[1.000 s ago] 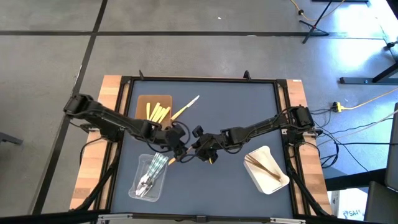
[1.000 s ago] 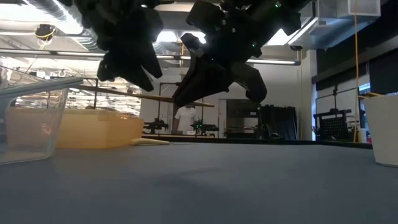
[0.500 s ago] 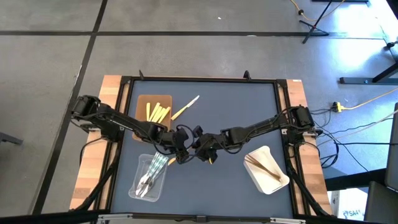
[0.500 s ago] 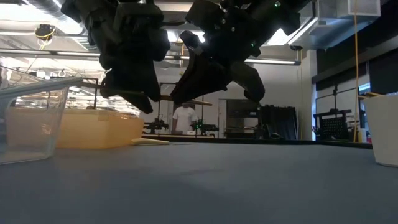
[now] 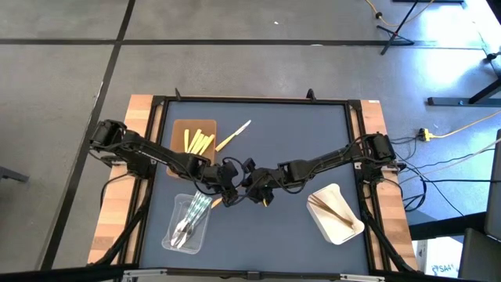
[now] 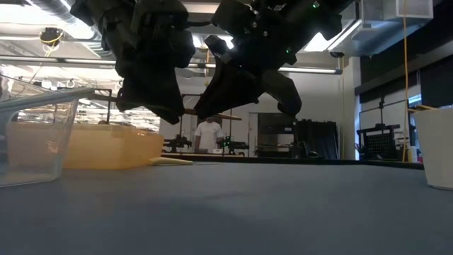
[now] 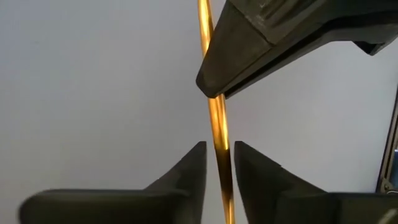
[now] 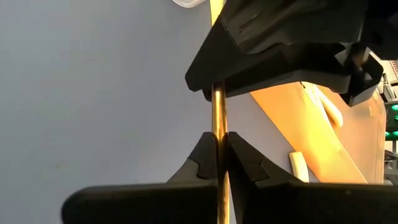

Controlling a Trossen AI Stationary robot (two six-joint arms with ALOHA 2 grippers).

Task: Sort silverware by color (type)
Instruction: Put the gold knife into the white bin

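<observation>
A slim golden-tan utensil [image 8: 219, 106] hangs level in the air above the table's middle, its ends showing in the high view [image 5: 216, 202]. My right gripper [image 8: 219, 137] is shut on it. My left gripper [image 7: 220, 148] has come from the table's left. Its open fingers stand on either side of the same utensil [image 7: 217, 124] with a narrow gap on each side, just short of the right gripper's fingers [image 7: 273, 43]. In the high view the two grippers meet, left [image 5: 227, 186] and right [image 5: 254, 188]. My right gripper pinches the utensil's thin shaft [image 8: 219, 127] between its two fingertips, the fingers lying across it. The utensil is lifted clear of the table and runs roughly level [image 6: 228, 115] out of both sides of the hold.
A brown tray [image 5: 205, 125] with pale yellow utensils sits at far left, and one pale yellow utensil [image 5: 235, 135] lies beside it. A clear tray [image 5: 174, 211] of silvery utensils stands near left. A white tray [image 5: 344, 227] with tan utensils stands near right.
My left gripper has moved down a little beside the right gripper, and its fingers now straddle the held utensil. The right gripper and the utensil have kept still.
</observation>
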